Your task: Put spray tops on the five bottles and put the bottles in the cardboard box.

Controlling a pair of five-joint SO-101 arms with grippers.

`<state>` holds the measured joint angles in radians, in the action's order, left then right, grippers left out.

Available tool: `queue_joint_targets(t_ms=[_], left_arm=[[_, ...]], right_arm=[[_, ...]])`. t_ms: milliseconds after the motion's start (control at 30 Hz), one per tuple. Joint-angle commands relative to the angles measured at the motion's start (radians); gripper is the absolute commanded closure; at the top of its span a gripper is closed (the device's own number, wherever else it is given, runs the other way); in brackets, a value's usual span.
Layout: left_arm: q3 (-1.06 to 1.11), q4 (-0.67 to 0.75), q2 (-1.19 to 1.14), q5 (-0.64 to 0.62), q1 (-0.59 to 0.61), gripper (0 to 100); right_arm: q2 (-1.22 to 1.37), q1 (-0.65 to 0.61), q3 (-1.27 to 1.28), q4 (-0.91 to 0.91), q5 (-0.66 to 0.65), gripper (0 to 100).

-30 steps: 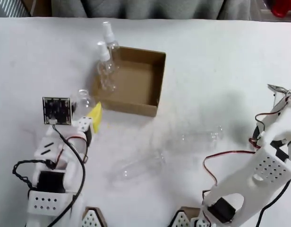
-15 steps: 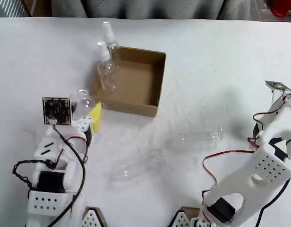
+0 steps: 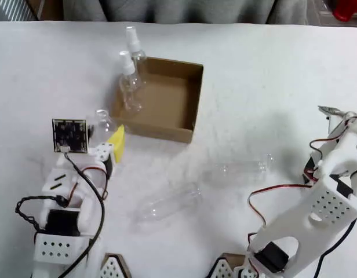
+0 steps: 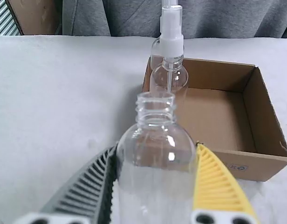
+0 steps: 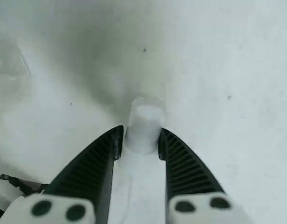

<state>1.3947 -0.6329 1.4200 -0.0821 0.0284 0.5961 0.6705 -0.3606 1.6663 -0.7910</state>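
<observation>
My left gripper point(image 4: 155, 156) is shut on a clear open-necked bottle point(image 4: 155, 140), held upright between its grey and yellow fingers. In the high view this left gripper point(image 3: 107, 132) and bottle point(image 3: 101, 120) stand just left of the cardboard box point(image 3: 167, 124). Two bottles with spray tops point(image 3: 129, 72) stand at the box's left wall, inside it. Two bare bottles lie on the table, one point(image 3: 170, 202) in the middle and one point(image 3: 242, 168) to its right. My right gripper point(image 5: 140, 136) is shut on a white spray top point(image 5: 144, 122) just above the table.
The box point(image 4: 227, 100) has nothing but the two bottles with spray tops on its floor. In the high view the right gripper point(image 3: 332, 111) hangs near the table's right edge, far right of the lying bottles. A bottle's clear rounded side point(image 5: 8, 77) shows beside the right gripper.
The right arm has shifted a little to the left with the spray top. The left arm and its bottle have not moved.
</observation>
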Motion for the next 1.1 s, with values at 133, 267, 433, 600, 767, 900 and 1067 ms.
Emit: queue_joint_targets(t_ms=[133,267,433,600,767,900,1067], left_arm=[[-0.008,0.038,0.019,-0.008,0.010,98],[-0.008,0.038,0.019,-0.008,0.010,98],[-0.008,0.034,0.019,-0.008,0.010,97],[-0.006,0.034,0.019,-0.008,0.010,97],[0.005,0.038,0.019,-0.008,0.008,97],[0.006,0.038,0.019,-0.008,0.007,97],[0.003,0.038,0.019,-0.008,0.010,97]], right_arm=[[-0.407,-0.033,-0.040,0.054,0.161,98.1],[-0.651,-0.099,0.072,0.053,0.236,98.1],[-0.901,-0.231,0.190,0.019,0.342,98.1],[-1.047,-0.398,0.344,-0.137,0.374,98.1],[-1.106,-0.662,0.483,-0.309,0.381,98.1],[-1.130,-0.851,0.496,-0.429,0.381,98.1],[-1.168,-1.056,0.496,-0.657,0.381,98.1]])
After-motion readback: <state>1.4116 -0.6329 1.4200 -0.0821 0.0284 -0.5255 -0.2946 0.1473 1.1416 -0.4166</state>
